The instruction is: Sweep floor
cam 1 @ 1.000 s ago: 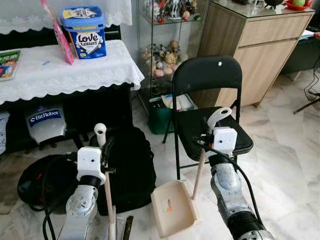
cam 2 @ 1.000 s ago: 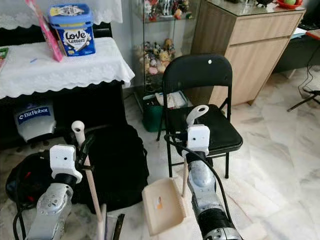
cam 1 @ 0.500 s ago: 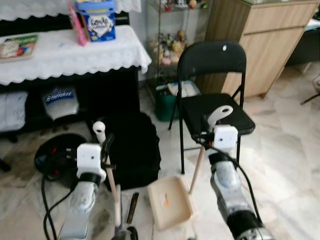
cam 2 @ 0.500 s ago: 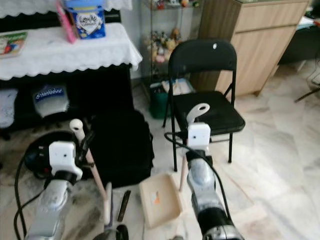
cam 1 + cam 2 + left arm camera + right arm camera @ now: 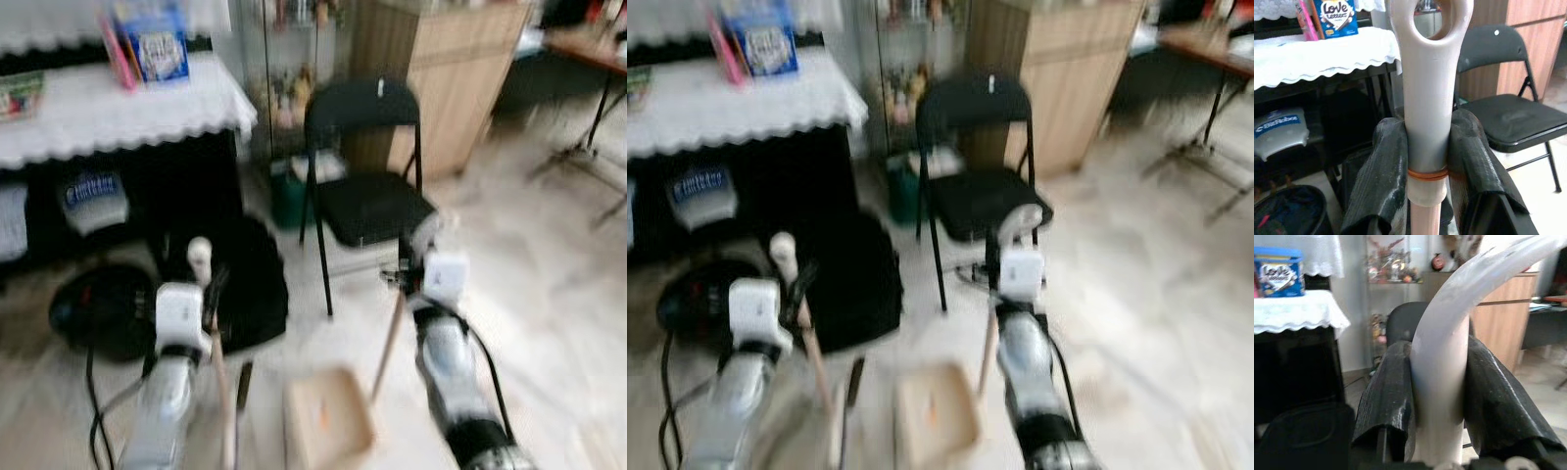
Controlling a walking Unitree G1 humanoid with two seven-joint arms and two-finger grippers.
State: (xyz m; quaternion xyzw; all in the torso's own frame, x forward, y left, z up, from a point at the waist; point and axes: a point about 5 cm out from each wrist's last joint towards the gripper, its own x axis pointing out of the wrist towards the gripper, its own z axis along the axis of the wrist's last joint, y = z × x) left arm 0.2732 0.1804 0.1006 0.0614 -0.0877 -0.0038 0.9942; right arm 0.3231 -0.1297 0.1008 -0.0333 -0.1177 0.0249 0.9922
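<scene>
Broom (image 5: 1429, 98) in left pincer (image 5: 1427, 176)

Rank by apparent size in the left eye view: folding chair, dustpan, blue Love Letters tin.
1. Folding chair, clearly largest.
2. Dustpan.
3. Blue Love Letters tin, though farther from the camera and blurred, so the last two are unsure.

left gripper (image 5: 208, 299): broom handle (image 5: 221, 392) | right gripper (image 5: 409, 277): dustpan (image 5: 327, 423) | black chair (image 5: 364, 166) behind

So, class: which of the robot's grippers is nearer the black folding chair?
Right. The right gripper, shut on the dustpan handle, is just in front of the chair; the left gripper, holding the broom, sits further off by the black bag.
</scene>
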